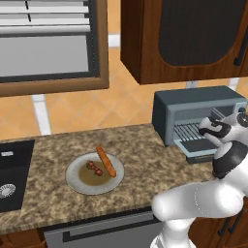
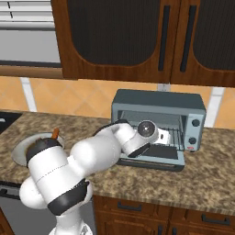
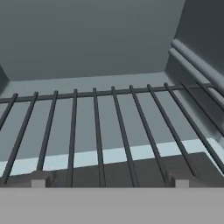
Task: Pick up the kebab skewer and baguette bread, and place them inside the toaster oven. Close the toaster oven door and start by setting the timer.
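The toaster oven [image 1: 198,107] [image 2: 158,103] stands at the back right of the counter. Its door [image 1: 201,148] [image 2: 158,153] is folded down flat. My gripper [image 1: 207,130] [image 2: 161,136] [image 3: 109,181] hovers over the lowered door, at the oven's mouth, pointing inside. It is open, with its tips wide apart and nothing between them. Ahead of it lies the bare wire rack [image 3: 98,131]. To the left, the baguette bread [image 1: 105,161] [image 2: 55,133] and the kebab skewer [image 1: 95,168] lie side by side on a grey plate [image 1: 72,180] [image 2: 19,150].
A black sink [image 1: 9,179] sits at the counter's left end. Dark wooden cabinets [image 1: 184,38] [image 2: 137,36] hang above the oven. The oven's knobs [image 2: 196,123] are on its right front. A dishwasher front [image 1: 97,232] lies below the counter edge.
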